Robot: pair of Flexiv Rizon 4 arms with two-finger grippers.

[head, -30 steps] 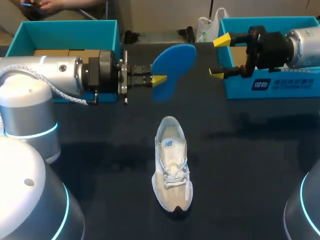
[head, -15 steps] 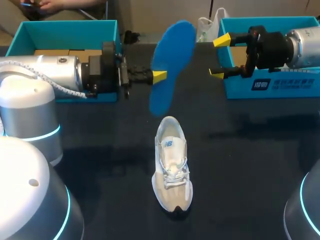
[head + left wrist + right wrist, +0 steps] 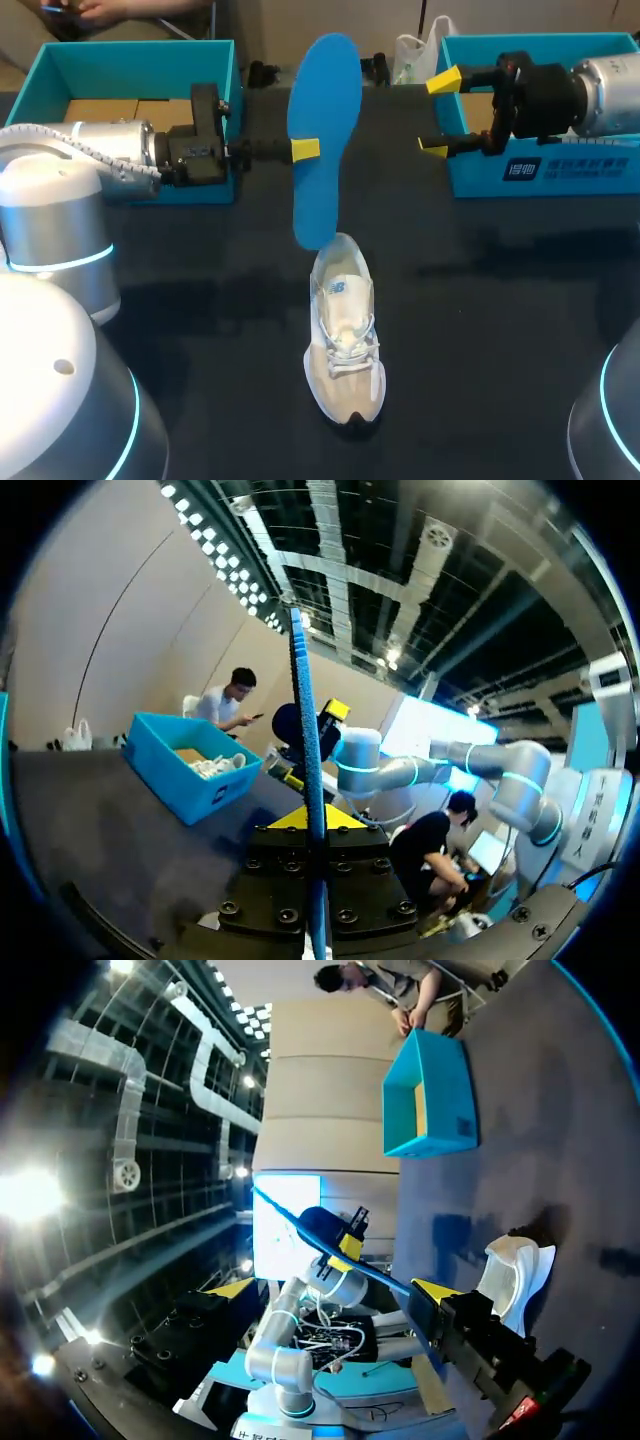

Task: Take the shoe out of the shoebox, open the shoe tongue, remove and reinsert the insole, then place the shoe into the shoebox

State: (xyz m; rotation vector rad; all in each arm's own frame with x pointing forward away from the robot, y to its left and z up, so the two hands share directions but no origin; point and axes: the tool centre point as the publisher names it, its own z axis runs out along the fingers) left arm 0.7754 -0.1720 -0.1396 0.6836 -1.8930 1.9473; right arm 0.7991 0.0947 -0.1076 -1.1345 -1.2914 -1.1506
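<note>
Noting the left gripper (image 3: 305, 150) first: it is clenched on the blue insole (image 3: 322, 130), both yellow tips pinching the insole at about mid-length. In the left wrist view we see the insole edge-on, running straight out between the fingers. The insole stands on end, close to upright with a slight tilt, held in the air beyond the heel of the shoe (image 3: 345, 340). Its lower end hangs right at the shoe's heel collar; we cannot tell whether the two touch. The shoe, pale grey and white, lies upright on its sole on the dark table (image 3: 200, 300), toe toward us, heel away, laces loose and the tongue area open. The right gripper (image 3: 440, 115) is released, its fingers spread wide, one yellow tip above the other. It sits well beyond the shoe and off to the shoe's right. Just behind that gripper is the right teal shoebox (image 3: 560, 170). The left teal shoebox (image 3: 140, 45) stands beyond the shoe and far to its left, behind the left arm.
</note>
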